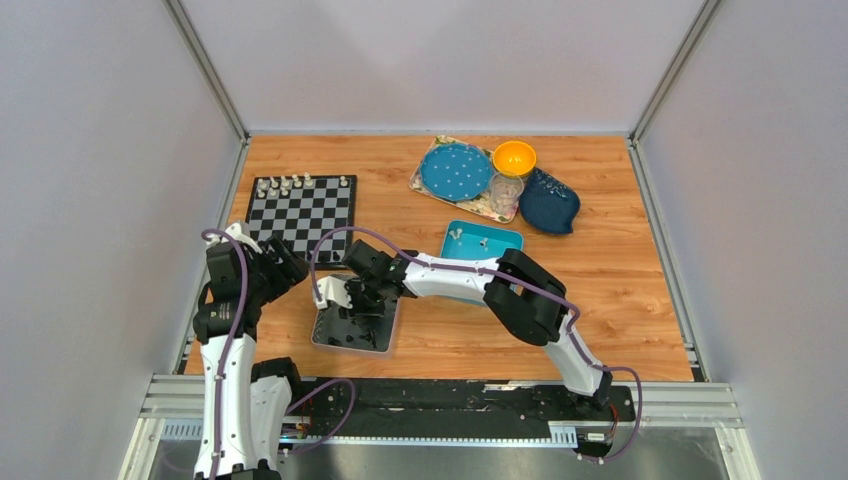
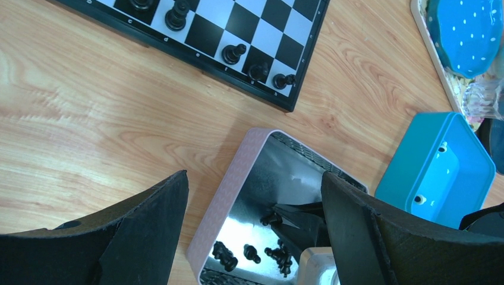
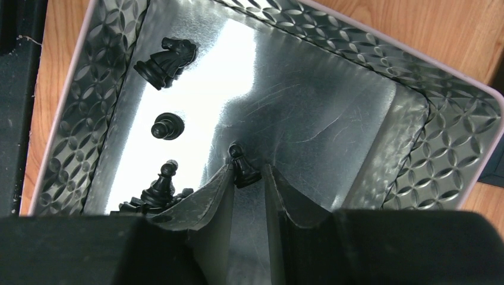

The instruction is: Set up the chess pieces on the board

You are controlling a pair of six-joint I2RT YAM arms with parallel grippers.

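Trouble, if it comes, could start at the left. The left pincer (image 2: 254, 177) hangs released, jaws spread wide, well above the worktop (image 1: 620, 300) and just beside the left rim of the silver tray (image 3: 416, 136). If the other arm carries a piece out that way, I reckon the two could knock together.

Just beyond sits the board (image 1: 300, 215), with cream chessmen (image 1: 298, 182) lined along its far edge and a few black chessmen (image 2: 233, 53) on its near rows. The one at the corner looks tipped over, though I can't be sure. They stand close together, so a pincer far bulkier than any of them could easily bowl a neighbour over while setting one down.

In the silver tray, the right pincer (image 3: 248, 168) reaches to the floor with its jaws narrowly apart either side of a black pawn (image 3: 241, 163). One fingertip touches the pawn and a sliver of gap shows at the other, so it is not clenched as far as I can see. The pawn sits at the very tips and off-centre. On that slick metal I'd expect it to squirt forward or topple when squeezed, or to slip out when lifted. A knight (image 3: 166, 59) and other dark pieces lie just left of the fingers and could be nudged.

Further right, the blue tray (image 1: 485, 228) holds two cream pieces (image 1: 457, 233) just beyond the right forearm, which passes over the tray's near side.
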